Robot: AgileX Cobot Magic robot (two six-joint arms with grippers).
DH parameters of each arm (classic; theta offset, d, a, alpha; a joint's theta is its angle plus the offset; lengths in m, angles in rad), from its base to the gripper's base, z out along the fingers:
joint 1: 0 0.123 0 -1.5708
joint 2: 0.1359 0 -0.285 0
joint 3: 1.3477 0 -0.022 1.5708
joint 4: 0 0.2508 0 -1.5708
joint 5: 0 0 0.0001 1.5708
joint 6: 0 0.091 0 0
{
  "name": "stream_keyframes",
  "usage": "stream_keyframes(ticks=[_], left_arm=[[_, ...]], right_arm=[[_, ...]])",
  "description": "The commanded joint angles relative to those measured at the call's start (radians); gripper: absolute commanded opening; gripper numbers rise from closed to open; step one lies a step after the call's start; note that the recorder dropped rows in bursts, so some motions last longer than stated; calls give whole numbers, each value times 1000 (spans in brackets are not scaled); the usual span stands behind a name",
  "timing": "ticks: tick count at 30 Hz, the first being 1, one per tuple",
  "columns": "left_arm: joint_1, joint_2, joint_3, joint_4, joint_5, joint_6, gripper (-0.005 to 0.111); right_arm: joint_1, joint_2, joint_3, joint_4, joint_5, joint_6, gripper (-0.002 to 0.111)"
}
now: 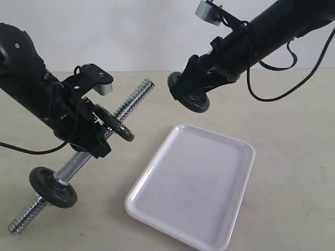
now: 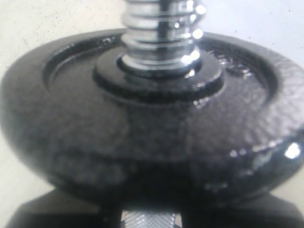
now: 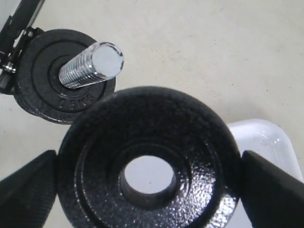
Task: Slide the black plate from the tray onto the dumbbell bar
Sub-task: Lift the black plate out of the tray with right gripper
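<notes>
Got the black plate (image 1: pixel 198 102) pinched across its rim in the right claw (image 1: pixel 189 93), hanging in the air just past the tray (image 1: pixel 199 183) and not yet on the dumbbell bar (image 1: pixel 75 164). Can see the bar's threaded tip just beyond the plate's rim from the right wrist view. Clamped tight round the bar's middle with the left claw (image 1: pixel 97 138), holding it tilted, low end down near the bench (image 1: pixel 293 198). Already threaded on there: an upper plate (image 1: pixel 114 123) right by that claw and a lower plate (image 1: pixel 52 187) toward the bottom end.
</notes>
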Motion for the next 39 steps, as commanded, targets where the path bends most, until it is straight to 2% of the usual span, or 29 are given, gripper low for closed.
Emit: stream_keyframes(ticks=[1,6,10,15,22,39], left_arm=[[0,-56,-30,-76,-53,2,4],[-2,-56,-30,-76,-40,2,4],[-2,-56,-30,-82,-39,2,4],[-9,-56,-30,-183,-12,81,4],[-59,-56,-30,-178,-12,88,4],[-63,-56,-30,-178,-12,96,4]], right_arm=[[-35,-1,-15,145,51,-46,0],[-114,1,-15,253,87,-90,0],[-150,1,-15,260,87,-101,0],[-154,7,-15,267,87,-111,0],[-154,38,-15,317,87,-113,0],[-154,38,-15,317,87,-69,0]])
